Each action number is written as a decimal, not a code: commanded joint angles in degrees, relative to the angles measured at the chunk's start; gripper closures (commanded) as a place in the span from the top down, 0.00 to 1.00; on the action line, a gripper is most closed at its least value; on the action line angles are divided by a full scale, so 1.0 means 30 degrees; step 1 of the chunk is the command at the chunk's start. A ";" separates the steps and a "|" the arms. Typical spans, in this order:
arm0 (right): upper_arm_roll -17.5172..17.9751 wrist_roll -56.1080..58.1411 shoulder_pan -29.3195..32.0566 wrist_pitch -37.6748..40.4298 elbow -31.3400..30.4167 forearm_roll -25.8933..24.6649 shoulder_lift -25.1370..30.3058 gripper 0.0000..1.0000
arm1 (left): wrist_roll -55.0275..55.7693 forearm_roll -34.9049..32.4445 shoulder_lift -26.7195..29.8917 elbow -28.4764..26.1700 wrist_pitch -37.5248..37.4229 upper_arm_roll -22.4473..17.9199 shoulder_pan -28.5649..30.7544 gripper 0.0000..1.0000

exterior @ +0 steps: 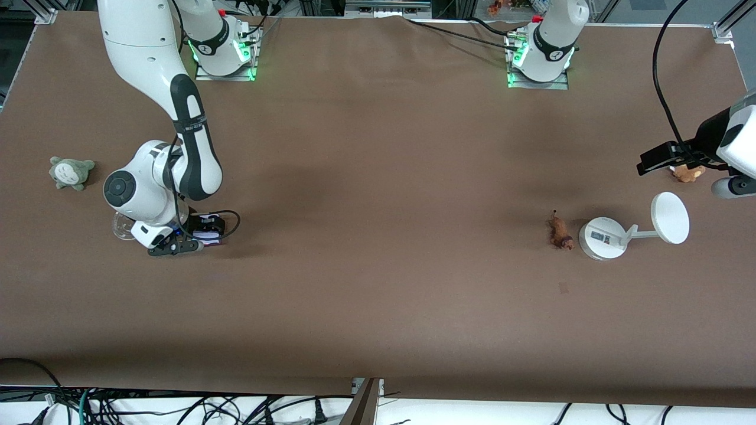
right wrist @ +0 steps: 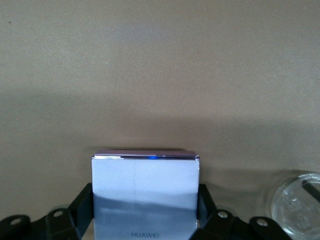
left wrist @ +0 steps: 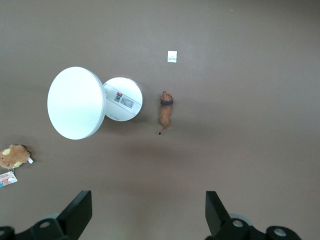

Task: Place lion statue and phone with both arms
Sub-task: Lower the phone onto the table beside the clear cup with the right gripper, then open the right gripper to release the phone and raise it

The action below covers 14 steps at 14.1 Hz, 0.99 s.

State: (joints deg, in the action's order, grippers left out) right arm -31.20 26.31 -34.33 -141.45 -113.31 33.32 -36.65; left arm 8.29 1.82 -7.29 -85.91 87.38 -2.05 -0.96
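Right now I have the right arm folded down low near the right arm's end of the table (exterior: 378, 177), its wrist turned so the right claw (exterior: 207, 233) sits just above the brown cloth. That claw is clenched on the phone (right wrist: 145, 192), a flat, glossy, pale lavender-white rectangle with rounded corners, its black fingers (right wrist: 82, 207) pressing both long edges. A clear glass dish (right wrist: 298, 204) sits just beside the wrist.

The left arm comes in from the edge at the left arm's end of the table and hangs high, with the left claw (left wrist: 147, 215) released, its two black fingers spread wide over bare cloth. Below it I see the lion statue (left wrist: 165, 111), a tiny elongated orange-brown figurine with a darker band and a thin tail, lying on the table toward the left arm's end. It lies just beside the round base of a white plastic stand with a disc (left wrist: 76, 103) and apart from it.

By my count: one phone, one lion statue, one white stand, one glass dish and two plush toys. The fluffy brown plush toy (exterior: 687, 172) lies near the edge at the left arm's end; the grey-green plush toy (exterior: 71, 172) lies near the edge at the right arm's end. A small white tag (left wrist: 172, 56) also lies on the matte brown cloth.
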 commanded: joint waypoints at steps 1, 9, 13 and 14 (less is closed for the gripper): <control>0.0086 0.0372 0.0135 -0.0222 -0.0112 0.0642 0.0233 0.87 | -0.0185 0.0390 -0.0296 0.0660 -0.0475 -0.0020 -0.0001 1.00; -0.0088 0.0401 -0.0099 0.0710 0.0034 0.0613 0.1342 0.96 | -0.0156 0.0390 -0.0325 0.0660 -0.0475 -0.0020 -0.0001 1.00; -0.1228 -0.0562 -0.0274 0.5156 0.1172 0.0060 0.2837 0.96 | -0.0156 0.0390 -0.0383 0.0660 -0.0475 -0.0020 -0.0001 1.00; -0.1696 -0.1204 -0.0362 0.6880 0.1931 -0.0785 0.3217 0.96 | -0.0156 0.0390 -0.0384 0.0660 -0.0475 -0.0020 -0.0001 1.00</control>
State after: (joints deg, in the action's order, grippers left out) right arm -33.94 25.35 -34.69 -128.44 -109.80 33.06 -30.29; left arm 8.29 1.82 -7.42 -85.91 87.38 -2.04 -0.96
